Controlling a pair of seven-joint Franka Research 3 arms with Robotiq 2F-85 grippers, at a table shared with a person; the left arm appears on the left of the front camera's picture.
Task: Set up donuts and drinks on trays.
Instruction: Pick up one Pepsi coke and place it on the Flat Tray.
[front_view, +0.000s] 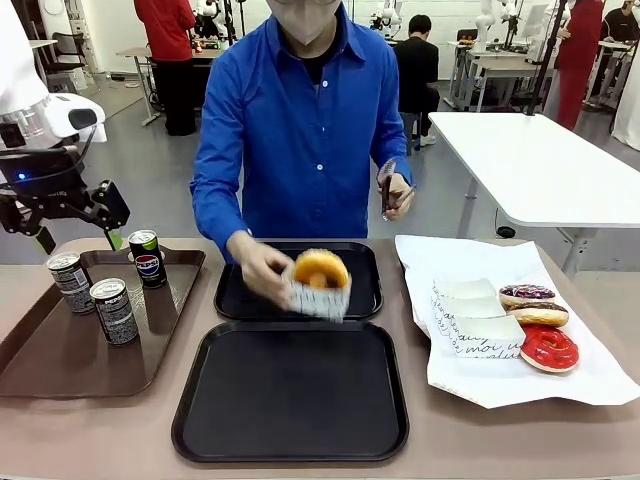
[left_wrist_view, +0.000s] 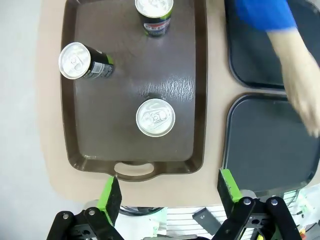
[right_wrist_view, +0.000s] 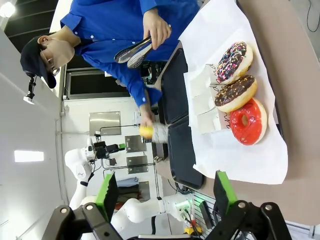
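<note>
My left gripper (left_wrist_view: 169, 191) hangs wide open and empty by the brown tray (left_wrist_view: 200, 100), left of the near black tray (front_view: 290, 400) — likely lined up for the drink cans (left_wrist_view: 155, 117). My right gripper (right_wrist_view: 166, 191), equally spread and empty, faces the loose donuts (right_wrist_view: 235, 92) right of that tray. The person's hand (front_view: 258, 268) holds a sleeved donut (front_view: 320, 270) just behind it — paper presumably sparing the glaze.

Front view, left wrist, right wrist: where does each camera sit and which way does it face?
Front view: fixed on the robot's side, looking across the table at the person; left arm at picture left.
Left wrist: high, looking straight down past the open left gripper onto the brown tray and three cans.
Right wrist: rolled sideways, looking past the open right gripper over the white paper toward the person.
Shared: front and right wrist both show the person's hand holding a sleeved donut.
</note>
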